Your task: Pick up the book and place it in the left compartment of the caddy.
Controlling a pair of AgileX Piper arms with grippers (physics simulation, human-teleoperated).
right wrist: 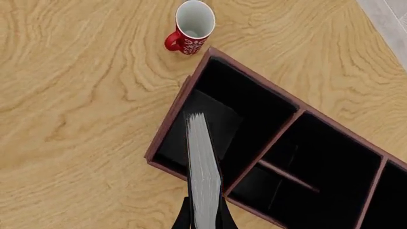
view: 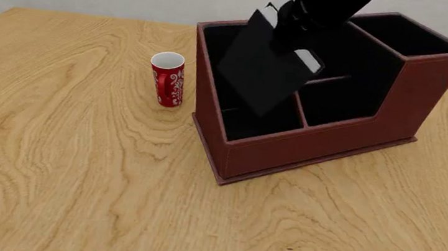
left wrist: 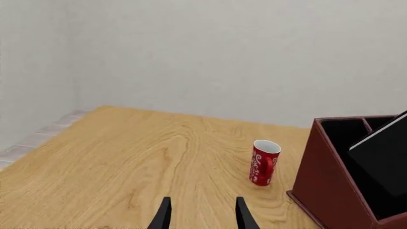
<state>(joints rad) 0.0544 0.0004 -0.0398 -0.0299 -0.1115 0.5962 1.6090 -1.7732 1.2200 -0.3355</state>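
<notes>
Caddy (view: 322,145) on counter (view: 62,165). Book (view: 263,73) hangs tilted above the left compartment (view: 245,124), lower corner inside. Judged rigid, fairly heavy, smooth-covered: pinch across covers near an edge. Right tool (right wrist: 205,218) clamped on book's end; contact mostly hidden. Left tool (left wrist: 201,214) apart, empty. Compartment floor unseen.

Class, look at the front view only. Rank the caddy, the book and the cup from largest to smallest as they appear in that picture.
1. The caddy, clearly the largest.
2. The book, held tilted over the caddy's left compartment. It sits higher and nearer the camera, which may enlarge it somewhat.
3. The cup, the smallest.
</notes>
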